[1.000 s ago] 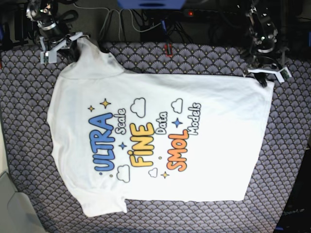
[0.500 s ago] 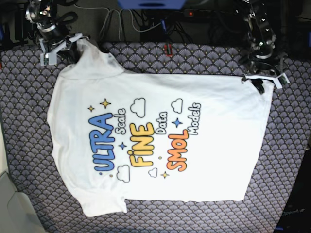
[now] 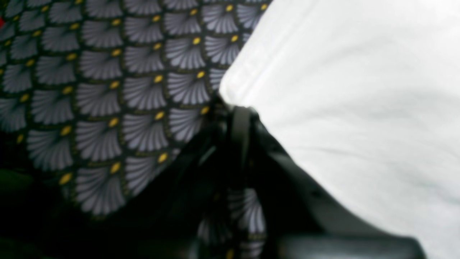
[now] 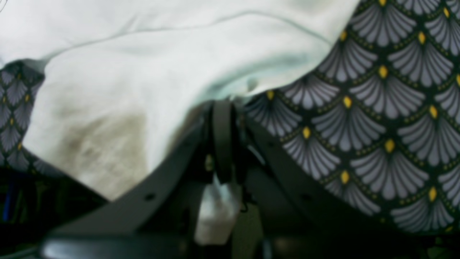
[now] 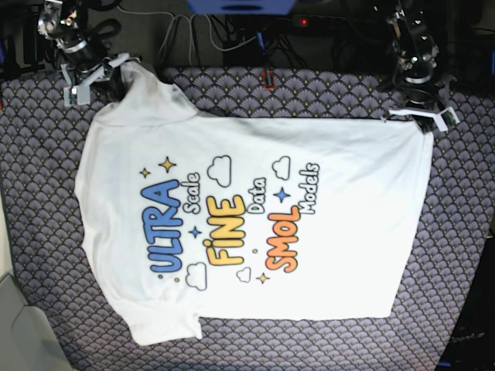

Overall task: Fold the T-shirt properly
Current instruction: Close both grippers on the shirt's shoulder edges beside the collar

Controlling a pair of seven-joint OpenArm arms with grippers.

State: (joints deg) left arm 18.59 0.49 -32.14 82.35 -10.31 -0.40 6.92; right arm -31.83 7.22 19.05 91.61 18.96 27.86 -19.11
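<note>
Our left gripper (image 5: 421,117), open a moment ago, has now closed on the hem corner of the T-shirt (image 5: 255,224) at upper right; our right gripper (image 5: 99,77) stays clamped on the sleeve at upper left. The shirt lies flat, print up, mid-frame on the patterned cloth (image 5: 39,193); with both corners held, we judge the first fold can begin.

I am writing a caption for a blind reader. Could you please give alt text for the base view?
A white T-shirt lies flat, print up, on a fan-patterned cloth. The right gripper pinches a sleeve at top left, and the left gripper is shut on the hem corner at top right.
</note>
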